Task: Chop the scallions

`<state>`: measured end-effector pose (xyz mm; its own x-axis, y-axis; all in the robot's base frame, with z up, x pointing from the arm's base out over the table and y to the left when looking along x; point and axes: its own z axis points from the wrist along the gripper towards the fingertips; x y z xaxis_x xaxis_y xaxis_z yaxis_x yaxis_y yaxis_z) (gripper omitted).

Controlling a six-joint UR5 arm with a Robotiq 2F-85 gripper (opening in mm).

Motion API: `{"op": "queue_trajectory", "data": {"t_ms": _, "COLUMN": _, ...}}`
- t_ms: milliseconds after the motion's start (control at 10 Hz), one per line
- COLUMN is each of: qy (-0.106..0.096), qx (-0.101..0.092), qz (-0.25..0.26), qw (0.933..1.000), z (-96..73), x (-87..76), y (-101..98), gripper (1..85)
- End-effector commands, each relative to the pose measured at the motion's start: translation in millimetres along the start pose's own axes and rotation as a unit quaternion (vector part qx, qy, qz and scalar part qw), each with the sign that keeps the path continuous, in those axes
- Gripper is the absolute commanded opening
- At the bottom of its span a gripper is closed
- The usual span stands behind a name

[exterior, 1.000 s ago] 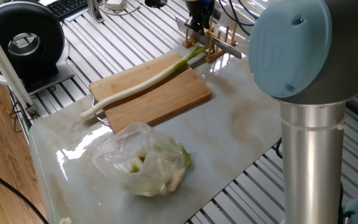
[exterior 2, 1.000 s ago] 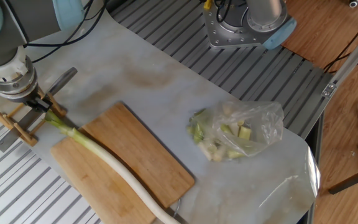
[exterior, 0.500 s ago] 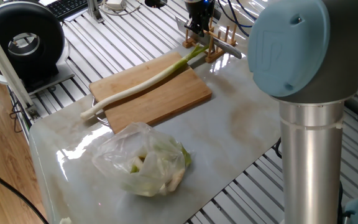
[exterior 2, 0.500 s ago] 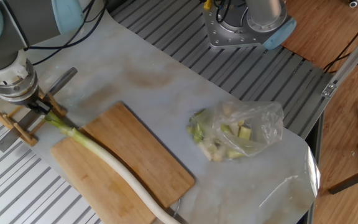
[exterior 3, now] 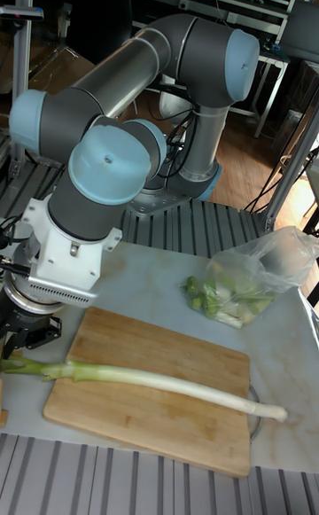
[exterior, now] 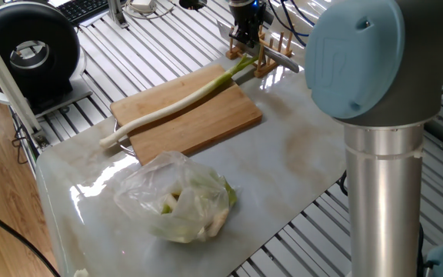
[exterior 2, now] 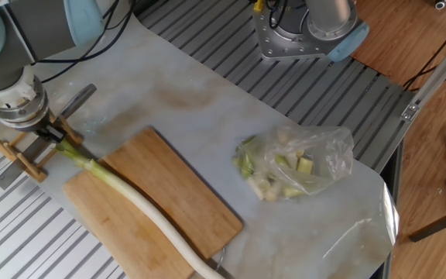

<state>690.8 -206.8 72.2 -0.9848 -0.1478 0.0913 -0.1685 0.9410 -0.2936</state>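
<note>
Wooden slotted rack (exterior 2: 23, 159) stood at the far left of the other fixed view, with a grey blade (exterior 2: 78, 98) lying by it. Just right of that hung the gripper (exterior 2: 51, 133), low over the green tip of the scallions (exterior 2: 134, 202); could not tell whether the jaws were closed on the tip or merely beside it. Lay whole and uncut, running diagonally across the wooden board (exterior 2: 178, 199), white end overhanging the board's near edge onto the pale marble slab (exterior 2: 207, 97). Farther right, well apart from the board, rested a clear plastic bag (exterior 2: 296, 164) of pale green pieces. Beyond it rose the arm's base (exterior 2: 308, 29).
</note>
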Motion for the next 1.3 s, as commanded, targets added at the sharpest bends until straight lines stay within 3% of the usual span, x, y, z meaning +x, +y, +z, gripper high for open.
{"op": "queue_trajectory", "data": {"t_ms": 0, "qy": -0.002, "qx": -0.011, "qz": 0.001, "qw": 0.9999, "z": 2.1, "x": 0.7, "y": 3.6, "gripper": 27.3}}
{"op": "queue_trajectory", "data": {"t_ms": 1200, "qy": -0.009, "qx": -0.006, "qz": 0.007, "qw": 0.9999, "z": 10.5, "x": -3.1, "y": 2.0, "gripper": 24.7}}
